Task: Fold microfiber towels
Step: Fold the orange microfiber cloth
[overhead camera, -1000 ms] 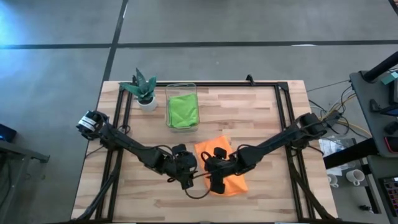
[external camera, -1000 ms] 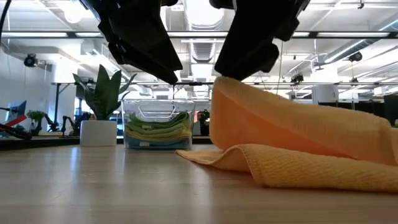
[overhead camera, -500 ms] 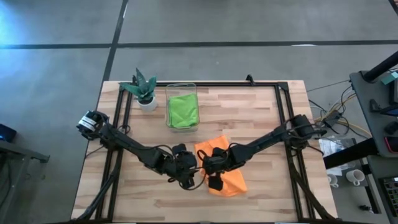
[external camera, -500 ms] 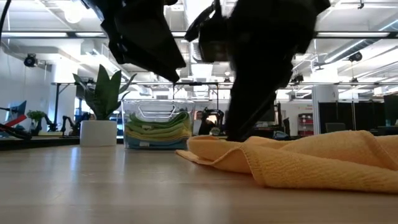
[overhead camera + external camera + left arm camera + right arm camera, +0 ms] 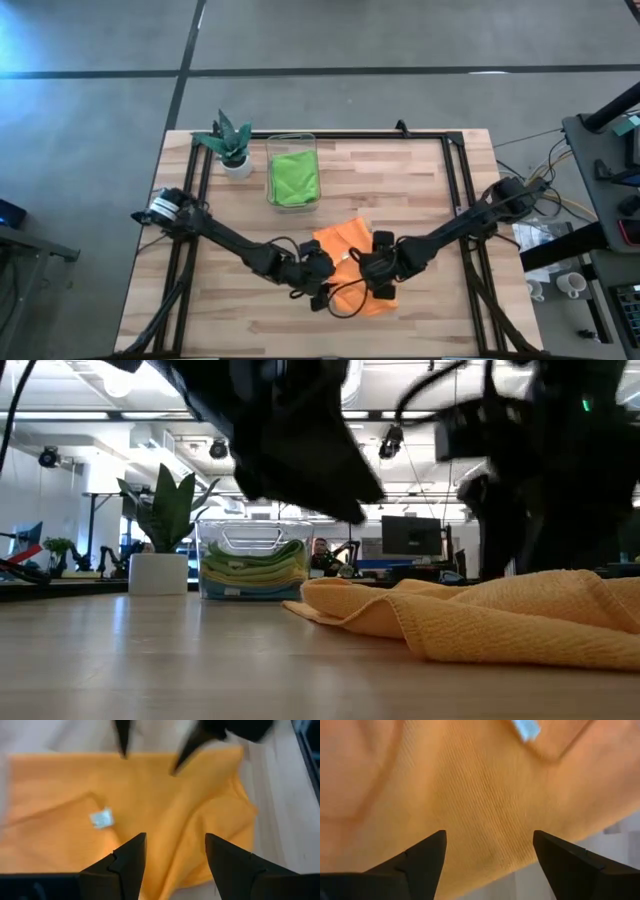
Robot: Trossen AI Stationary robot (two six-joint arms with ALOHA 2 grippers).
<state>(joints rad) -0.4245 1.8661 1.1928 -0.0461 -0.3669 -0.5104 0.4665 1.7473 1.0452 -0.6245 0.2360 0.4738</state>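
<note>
The orange towel [image 5: 350, 262] is soft, ribbed microfiber, lying rumpled in thick folds on the pale wooden table [image 5: 420, 190], near its front middle. Both claws hang just above it, the left gripper [image 5: 175, 851] and the right gripper [image 5: 490, 852] each spread open and holding nothing.

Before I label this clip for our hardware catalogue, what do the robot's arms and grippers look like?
Both arms are dark, slim and jointed. The left arm carries a pale silvery part near its base, and a thin dark cable loops beneath the wrists. The left gripper and the right gripper each have two flat, matte black fingers tapering to angular tips. No markings are visible on them.
</note>
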